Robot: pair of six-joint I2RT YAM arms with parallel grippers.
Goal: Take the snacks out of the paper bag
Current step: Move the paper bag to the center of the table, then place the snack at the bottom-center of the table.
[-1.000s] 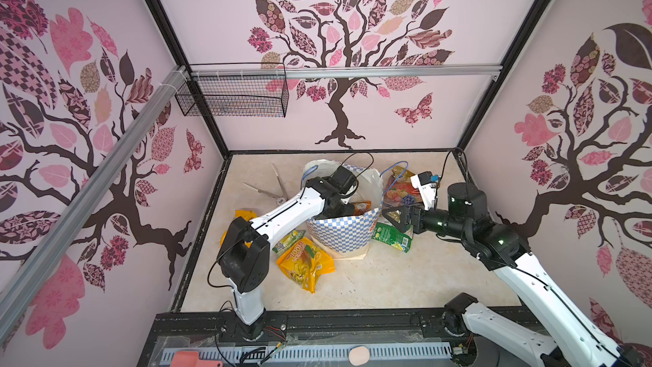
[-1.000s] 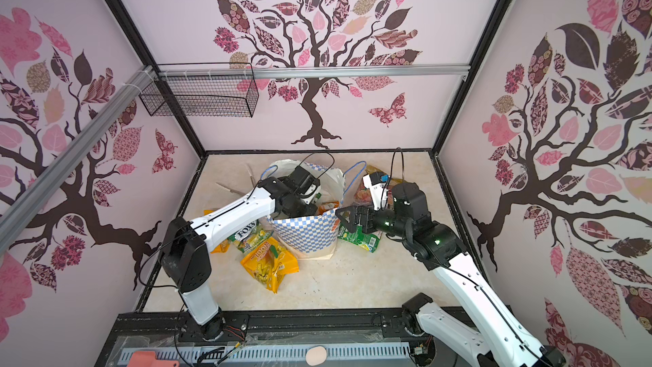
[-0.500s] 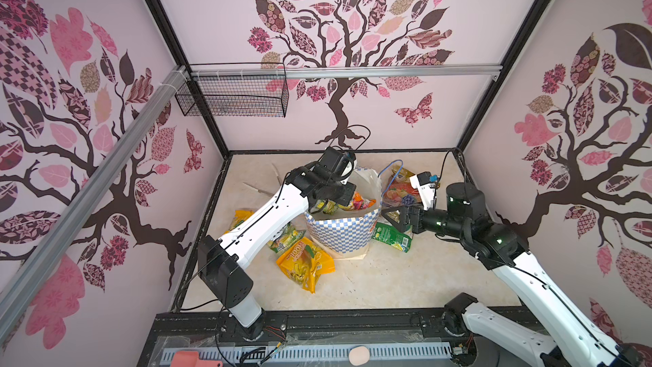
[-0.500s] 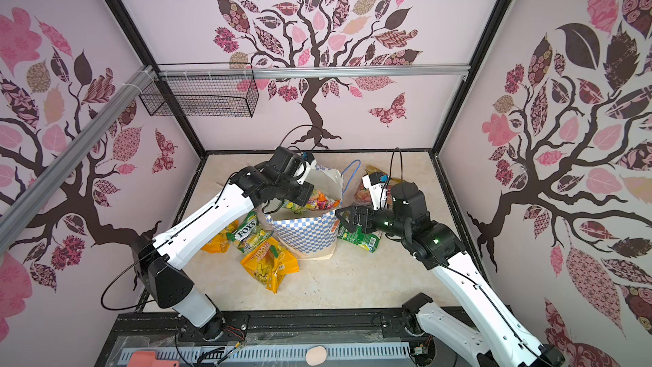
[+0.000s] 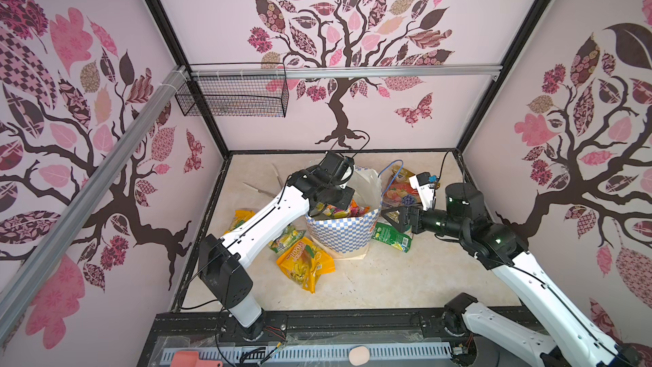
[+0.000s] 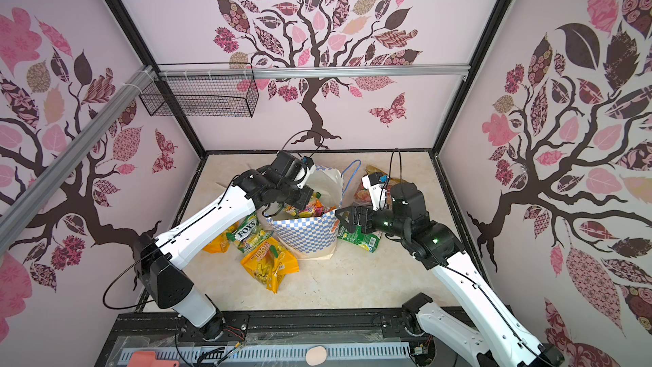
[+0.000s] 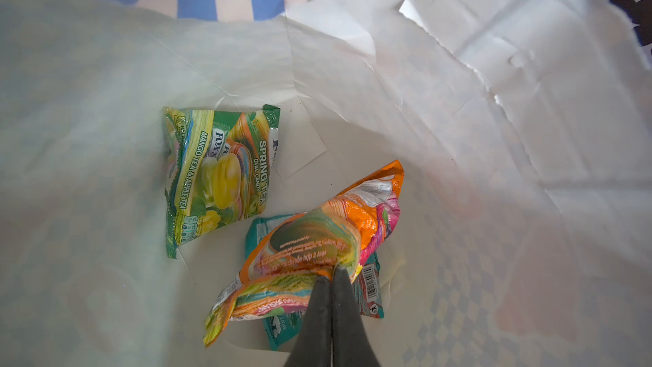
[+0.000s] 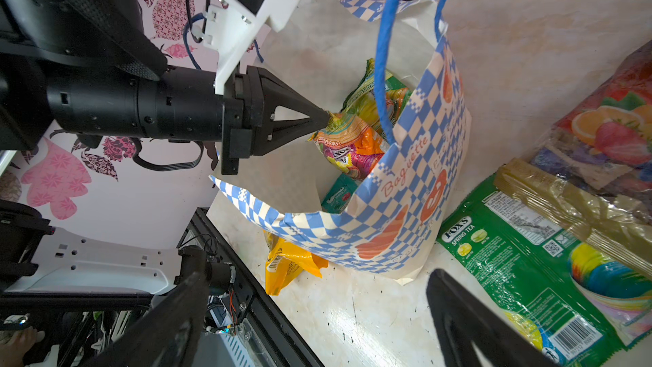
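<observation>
The paper bag (image 5: 344, 233) (image 6: 303, 238) (image 8: 388, 224) stands upright mid-table, its blue cord handle (image 8: 382, 47) up. My left gripper (image 7: 331, 273) (image 8: 326, 118) (image 6: 303, 203) reaches into the bag's mouth, shut on the edge of an orange multicolour packet (image 7: 317, 238) (image 8: 352, 139) (image 5: 338, 210). Below it in the bag lie a green FOX'S packet (image 7: 218, 174) and a teal packet (image 7: 370, 287). My right gripper (image 5: 388, 215) (image 6: 340, 215) (image 8: 317, 277) hangs open beside the bag's right side, holding nothing.
Snacks lie around the bag: a yellow-orange packet (image 5: 303, 263), a green FOX'S one (image 6: 247, 231) and a yellow one (image 5: 240, 218) on its left; a green packet (image 5: 393, 238) (image 8: 529, 277), a gold one (image 8: 564, 203) and a fruit-print one (image 8: 607, 128) on its right. Scissors (image 5: 261, 190) lie behind; a wire basket (image 5: 233, 98) hangs on the wall.
My left arm has risen from deep in the bag, lifting the orange packet up to the bag's mouth. The right arm has not moved.
</observation>
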